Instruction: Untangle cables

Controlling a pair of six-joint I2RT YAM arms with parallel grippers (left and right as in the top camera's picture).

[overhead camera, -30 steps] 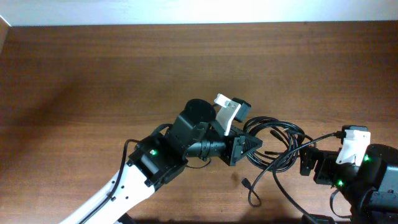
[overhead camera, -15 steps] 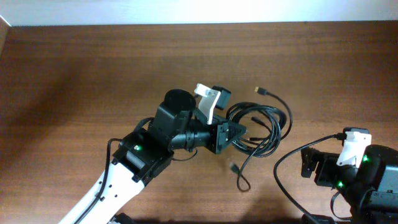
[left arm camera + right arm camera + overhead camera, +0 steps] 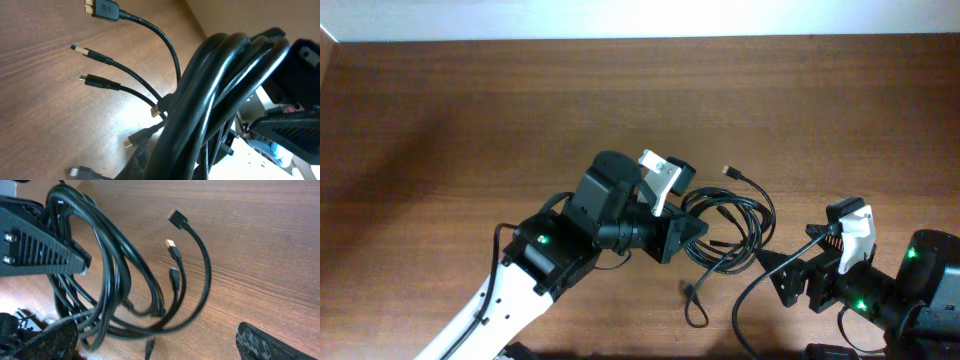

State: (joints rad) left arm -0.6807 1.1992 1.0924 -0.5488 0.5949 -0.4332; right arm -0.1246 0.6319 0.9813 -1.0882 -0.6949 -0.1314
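At the near edge of the counter [image 3: 470, 120], the right arm [image 3: 865, 290] is pointing the right jaws, which are standing wide apart and empty, at the tangle from about 5 o'clock. Just beyond, the left arm [image 3: 570, 250] is reaching in from 7 o'clock. The left jaws are clamping together on the cables [image 3: 200, 100], gripping the bundle's left side and holding all of it well above the wood.

The cables are hanging slightly right of the counter's middle, at roughly 4 o'clock from its centre. They are thin, smooth, glossy black cords wound into a loose round coil. One loose end [image 3: 695, 300] is trailing toward 6 o'clock, and several small flat plugs [image 3: 102, 7], some gold-tipped, are fanning out toward 12 o'clock. The counter is dark brown wood grain with a dull sheen.

The job appears to be at the holding stage. The next move is likely calling for the free jaws to close on a single strand or plug and draw it clear while the coil is being held.
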